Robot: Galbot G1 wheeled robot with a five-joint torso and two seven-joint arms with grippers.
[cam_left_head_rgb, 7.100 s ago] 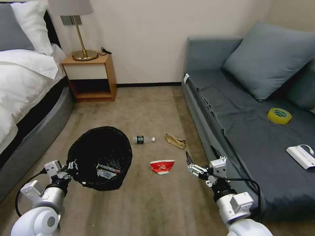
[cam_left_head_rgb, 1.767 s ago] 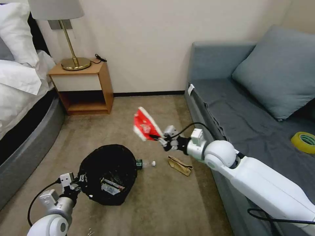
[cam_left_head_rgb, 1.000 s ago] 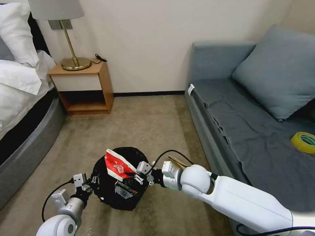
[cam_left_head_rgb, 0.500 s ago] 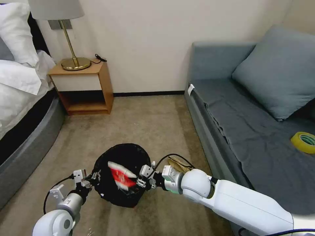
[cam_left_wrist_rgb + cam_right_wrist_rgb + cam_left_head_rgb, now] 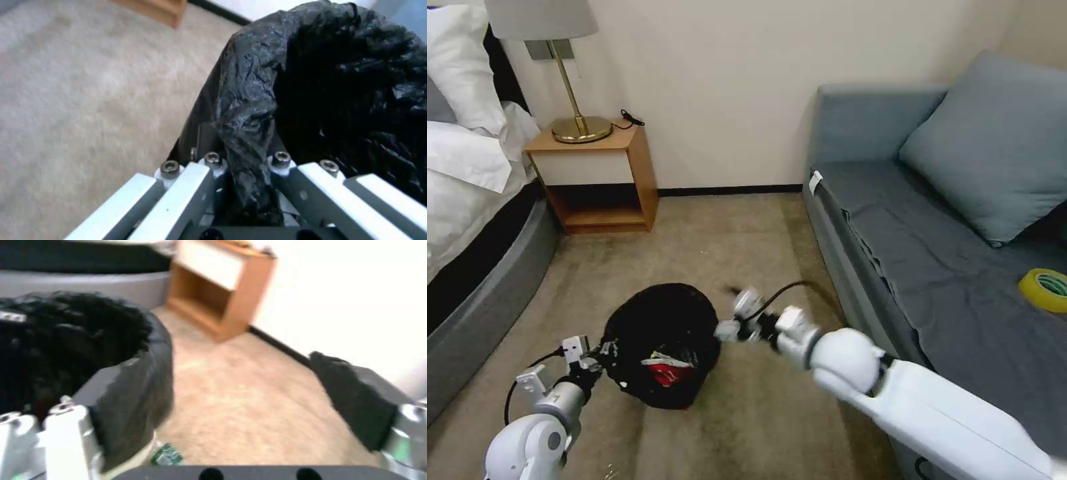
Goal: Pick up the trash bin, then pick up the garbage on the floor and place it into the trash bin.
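Bin (image 5: 660, 347) rim pinched by left hand (image 5: 602, 351), right hand (image 5: 730, 313) spread empty, labels unreadable.

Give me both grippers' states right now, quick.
Left gripper: shut on the bin rim, pinching the black liner.
Right gripper: open, holding nothing, beside the bin; the red carton lies inside.

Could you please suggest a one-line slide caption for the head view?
Left gripper grips the trash bin rim, red-and-white carton inside; open right gripper beside it.
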